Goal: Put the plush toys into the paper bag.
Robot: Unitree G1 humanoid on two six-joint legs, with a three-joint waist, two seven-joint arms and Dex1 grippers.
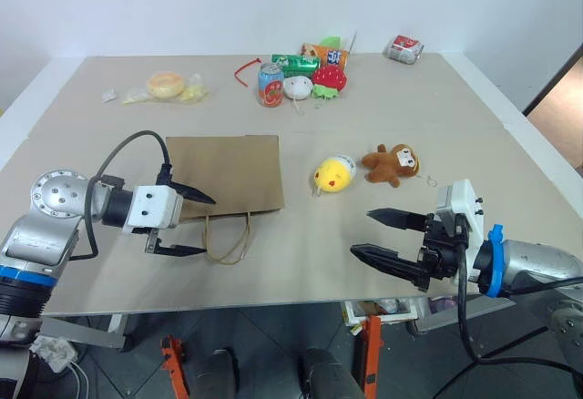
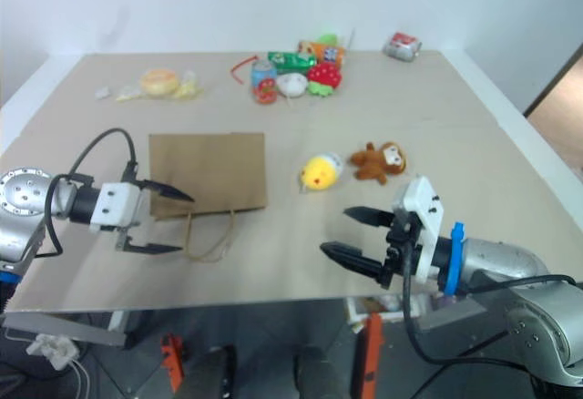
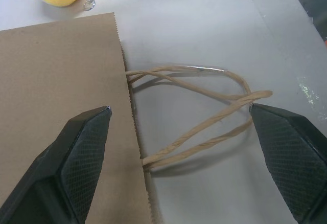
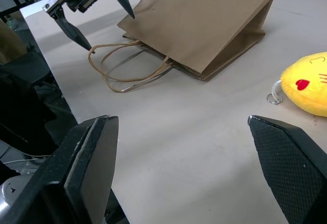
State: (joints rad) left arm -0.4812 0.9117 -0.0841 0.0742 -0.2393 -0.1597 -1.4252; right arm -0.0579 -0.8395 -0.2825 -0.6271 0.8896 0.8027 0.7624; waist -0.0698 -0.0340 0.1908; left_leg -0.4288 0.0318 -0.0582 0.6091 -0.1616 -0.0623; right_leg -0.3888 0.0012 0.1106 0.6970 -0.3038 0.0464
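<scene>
The two plush toys lie side by side near the middle of the surface (image 1: 510, 158), the yellow chick (image 1: 333, 173) next to the brown monkey (image 1: 392, 164), just apart; both look soft, light and squashy, so a pinch across the round body should hold, though the fabric will give and could slip from narrow tips; the chick lies on its side with its face toward the robot, its small ring loop trailing toward the near edge; the monkey sprawls with its long axis across the surface, head toward the robot's right. The paper bag (image 1: 225, 176) lies flat just left of the chick, thin and easily creased, its mouth and twisted handles (image 1: 227, 238) toward the near edge, so it likely needs opening before anything goes in. The left gripper (image 1: 187, 223) hovers at the handles, jaws wide apart and empty; the right gripper (image 1: 383, 235) hangs near the front edge below the toys, jaws likewise apart, holding nothing.
</scene>
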